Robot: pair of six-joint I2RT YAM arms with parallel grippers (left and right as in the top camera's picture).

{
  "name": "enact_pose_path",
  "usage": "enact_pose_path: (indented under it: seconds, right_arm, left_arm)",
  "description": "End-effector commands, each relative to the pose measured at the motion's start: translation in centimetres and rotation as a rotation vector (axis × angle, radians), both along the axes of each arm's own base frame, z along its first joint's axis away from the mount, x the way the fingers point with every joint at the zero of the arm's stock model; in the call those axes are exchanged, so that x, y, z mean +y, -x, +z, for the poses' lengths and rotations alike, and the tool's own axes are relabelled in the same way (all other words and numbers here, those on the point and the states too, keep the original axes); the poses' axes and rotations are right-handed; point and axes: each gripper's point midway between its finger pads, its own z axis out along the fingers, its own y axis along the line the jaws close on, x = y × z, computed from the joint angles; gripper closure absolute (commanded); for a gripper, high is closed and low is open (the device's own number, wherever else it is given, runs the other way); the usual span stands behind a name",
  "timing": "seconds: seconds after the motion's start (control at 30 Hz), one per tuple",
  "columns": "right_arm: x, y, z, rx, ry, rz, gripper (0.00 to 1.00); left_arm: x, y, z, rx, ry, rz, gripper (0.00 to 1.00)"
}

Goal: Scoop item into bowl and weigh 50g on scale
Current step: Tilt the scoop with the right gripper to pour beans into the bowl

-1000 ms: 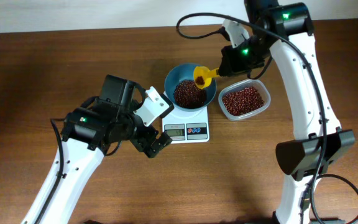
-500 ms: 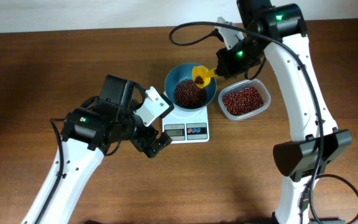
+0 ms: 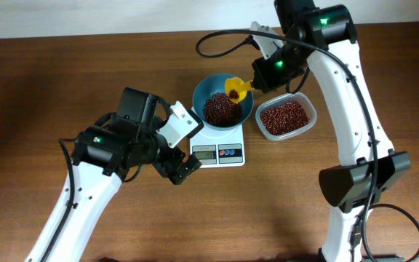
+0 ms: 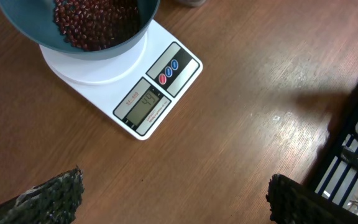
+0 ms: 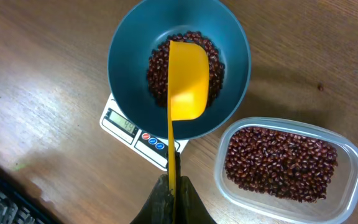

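Heaping in the teal bowl (image 5: pixel 123 56), the beans (image 5: pixel 157 62) sit on the white scale (image 4: pixel 148 106), whose display is lit, though I cannot read its digits with certainty; the bowl rests squarely on the platform.

A yellow scoop (image 5: pixel 188 81) hangs over the bowl, toward its 1 o'clock rim in the overhead view; that view shows a few beans in the scoop's cup, while the wrist view shows only bare yellow, the scoop's back.

The right pincer (image 5: pixel 173 186) is clamped tight on the scoop's thin handle; the left pincer (image 4: pixel 176 193) stands spread fully wide and holds nothing, hovering over the table (image 3: pixel 49 73) at about 8 o'clock from the scale.

A clear container (image 5: pixel 347 155) of spare beans lies just beside the scale at 3 o'clock.

Over the last second the right arm's wrist has swung a little toward 8 o'clock, nudging the scoop slightly further over the heap; this looks like a careful topping-up near the target weight.

Bowl, scale, container and left arm match the earlier frames.
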Motion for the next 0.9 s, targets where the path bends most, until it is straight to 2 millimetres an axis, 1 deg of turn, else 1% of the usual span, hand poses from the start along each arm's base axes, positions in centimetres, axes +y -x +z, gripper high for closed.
enact_pose_path:
  seconds: [0.0,0.03,0.07,0.13,0.17,0.33,0.4,0.47,0.53,0.57,0.6,0.67,0.7,0.87]
  right_arm:
    - [1.3,0.3,1.8,-0.034,-0.061,0.007,0.96]
    - [2.3,0.7,2.3,-0.037,-0.11,0.053,0.96]
    - [2.3,0.8,2.3,-0.035,-0.111,0.063,0.96]
    - [0.9,0.8,1.6,-0.026,-0.036,0.032,0.96]
    - [-0.2,0.6,0.9,-0.019,0.024,-0.011,0.96]
    - [-0.1,0.6,0.9,-0.017,0.025,-0.012,0.96]
    - [-0.1,0.3,0.9,-0.023,0.022,-0.029,0.96]
    - [0.4,0.5,1.0,-0.02,0.007,-0.016,0.96]
    - [2.1,1.0,1.6,-0.019,-0.064,0.04,0.96]
    - [2.5,1.2,1.8,-0.024,-0.081,0.066,0.96]
    - [2.2,1.2,1.6,-0.021,-0.06,0.059,0.96]
    - [0.7,1.2,0.8,-0.01,0.02,0.021,0.96]
    - [0.5,1.1,0.7,-0.009,0.034,0.015,0.96]
    - [0.5,1.1,0.7,-0.01,0.033,0.015,0.96]
  left_arm:
    - [-0.3,0.0,0.6,-0.004,0.018,0.0,0.01]
    - [-0.3,0.0,0.6,-0.004,0.018,0.0,0.01]
    - [-0.3,0.0,0.6,-0.004,0.018,0.0,0.01]
    - [-0.3,0.0,0.6,-0.004,0.018,0.0,0.01]
    - [-0.3,0.0,0.6,-0.004,0.018,0.0,0.01]
    - [-0.3,0.0,0.6,-0.004,0.018,0.0,0.01]
    - [-0.3,0.0,0.6,-0.004,0.018,0.0,0.01]
    - [-0.3,0.0,0.6,-0.004,0.018,0.0,0.01]
    - [-0.3,0.0,0.6,-0.004,0.018,0.0,0.01]
    - [-0.3,0.0,0.6,-0.004,0.018,0.0,0.01]
    - [-0.3,0.0,0.6,-0.004,0.018,0.0,0.01]
    - [-0.3,0.0,0.6,-0.004,0.019,0.0,0.01]
    - [-0.3,0.0,0.6,-0.004,0.018,0.0,0.01]
    - [-0.3,0.0,0.6,-0.004,0.018,0.0,0.01]
